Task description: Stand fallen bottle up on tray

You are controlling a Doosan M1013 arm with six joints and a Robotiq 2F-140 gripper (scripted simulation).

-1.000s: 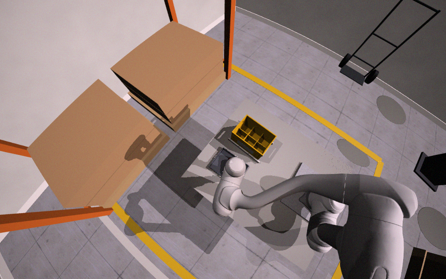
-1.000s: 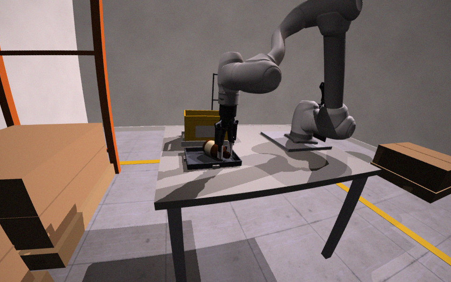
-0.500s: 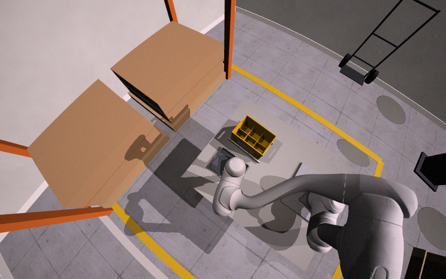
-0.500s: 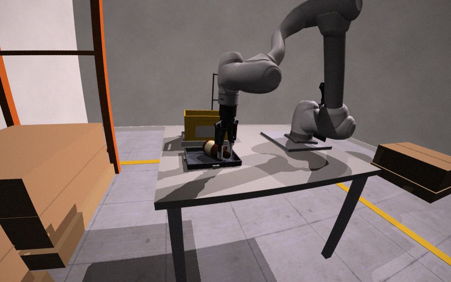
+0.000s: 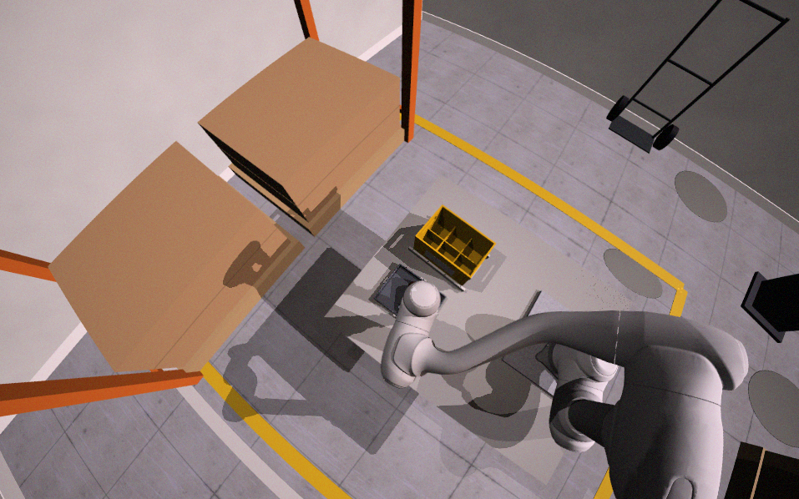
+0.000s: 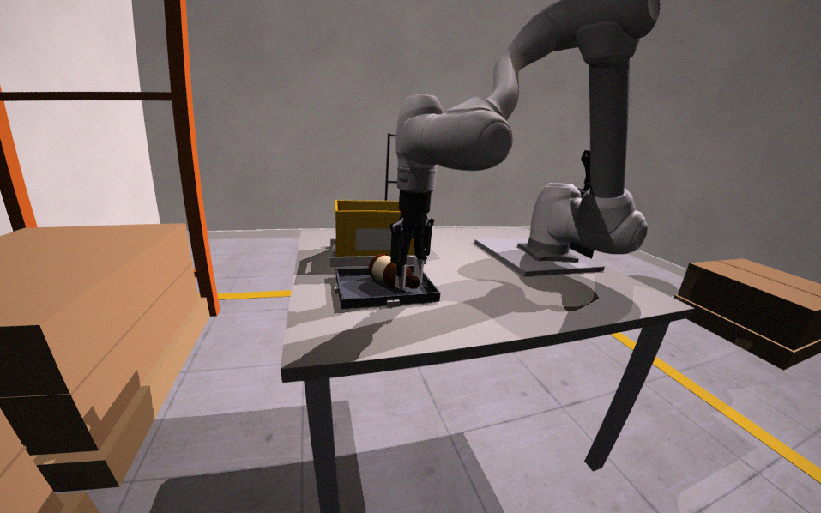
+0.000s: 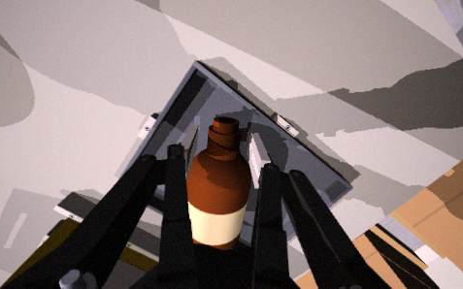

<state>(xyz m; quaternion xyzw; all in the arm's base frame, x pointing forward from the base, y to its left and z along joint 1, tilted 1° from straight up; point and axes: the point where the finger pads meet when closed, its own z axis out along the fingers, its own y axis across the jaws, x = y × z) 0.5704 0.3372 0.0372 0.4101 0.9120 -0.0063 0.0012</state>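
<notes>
The brown bottle [image 6: 380, 270] [image 7: 218, 181] with a cream label lies on its side in the dark grey tray [image 5: 389, 291] [image 6: 362, 302] [image 7: 314, 176]. Its neck points to the right in the exterior view and up the picture in the wrist view. My gripper [image 6: 411, 282] [image 7: 223, 140] points down into the tray, one finger on each side of the neck. It is open, with a gap between each finger pad and the neck in the wrist view. In the top view the arm hides the bottle and the fingers.
The yellow crate [image 5: 482, 262] [image 6: 344, 235] [image 7: 38, 252] with open compartments stands close behind the tray in the exterior view, on a grey base. The tray has low walls around the bottle. The robot's own base plate [image 6: 531, 268] is further right on the table.
</notes>
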